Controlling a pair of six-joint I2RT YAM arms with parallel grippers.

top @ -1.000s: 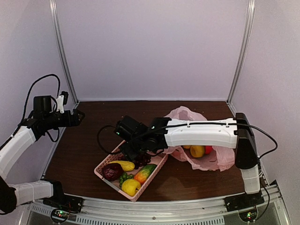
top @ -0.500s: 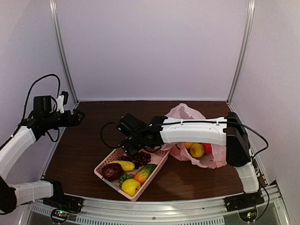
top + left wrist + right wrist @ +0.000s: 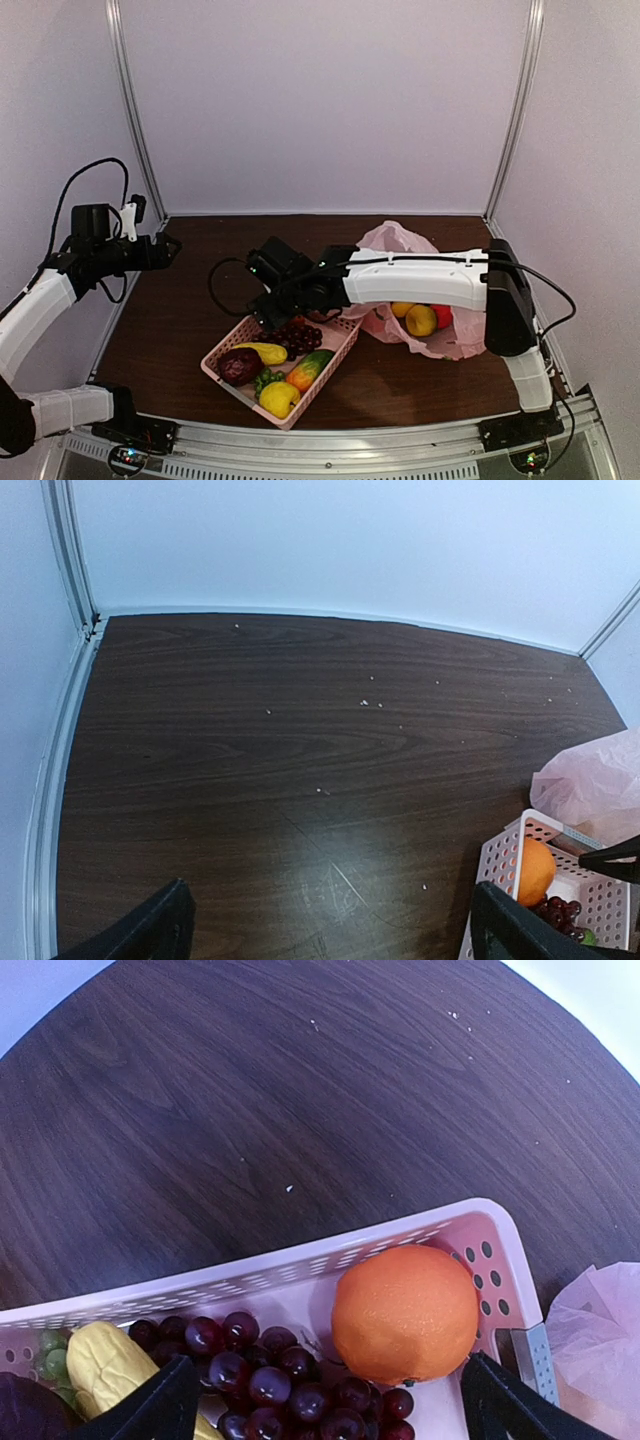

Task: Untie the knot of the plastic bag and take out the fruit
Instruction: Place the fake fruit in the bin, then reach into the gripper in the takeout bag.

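— Where does the plastic bag [image 3: 405, 243] lie?
— On the right half of the table [image 3: 180, 320], just beside the pink basket [image 3: 228, 352]. It is thin, crumpled and translucent pink, with a yellow lemon [image 3: 421, 320] and a red fruit [image 3: 444, 318] showing inside.
— And the grippers?
— The right gripper [image 3: 330, 1410] is spread above an orange [image 3: 405, 1313] in the basket's corner (grapes [image 3: 270, 1370] beside it). The left gripper [image 3: 330, 935], also spread, hangs over the table, well apart.

Quick count: one pink basket [image 3: 300, 1260], one plastic bag [image 3: 395, 240]. Basket's got one orange [image 3: 405, 1313], one dark grape bunch [image 3: 290, 1380], one maroon fruit [image 3: 240, 366], one yellow lemon [image 3: 279, 399]. Three fruit [image 3: 421, 320] showing in the bag.
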